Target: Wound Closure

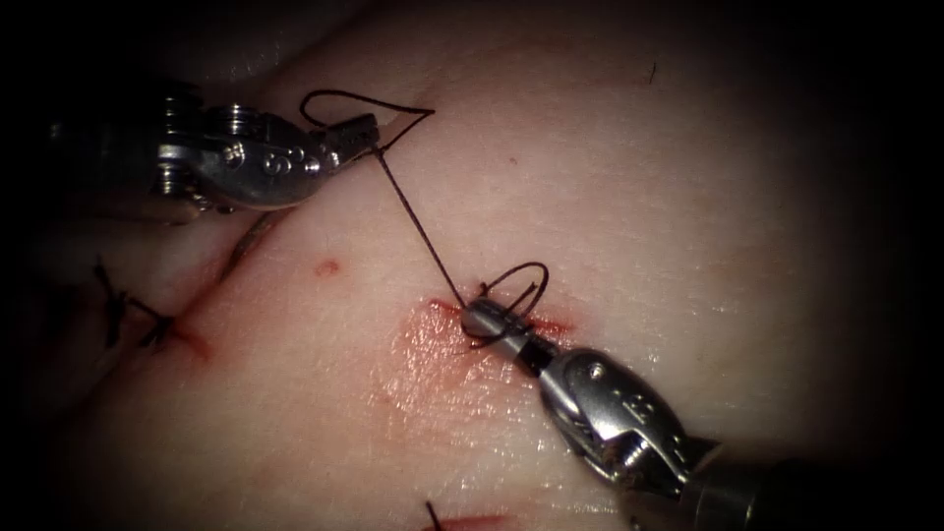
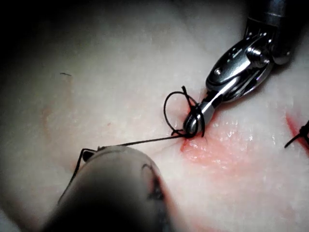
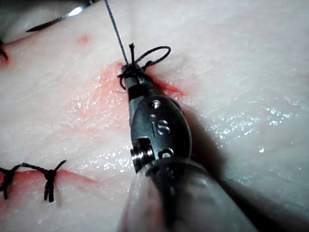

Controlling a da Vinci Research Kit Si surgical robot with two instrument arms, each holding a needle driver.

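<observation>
The thread (image 1: 418, 228) runs taut from the cut (image 1: 551, 323) in the tissue (image 1: 639, 197) up and to the left, to the left claw (image 1: 366, 138). At the cut it forms a small loop (image 1: 516, 285) wound around the tip of the right claw (image 1: 484, 317); the right wrist view shows the same loop (image 3: 153, 54) just beyond that claw's tip (image 3: 133, 79), with dark turns of thread around it. The left claw is closed on the thread, and past its tip the thread makes a second, wider loop (image 1: 369, 106) lying on the tissue. The right claw rests on the cut with its jaws together; I cannot tell what they pinch under the turns of thread.

The needle (image 1: 251, 241) lies on the tissue left of the cut, below the left claw, and no claw holds it; whether its point is in the tissue I cannot tell. Red fluid (image 1: 433, 359) wets the tissue left of the cut. A finished stitch (image 1: 133, 315) sits far to the left, and two knotted stitches (image 3: 48, 181) show in the right wrist view.
</observation>
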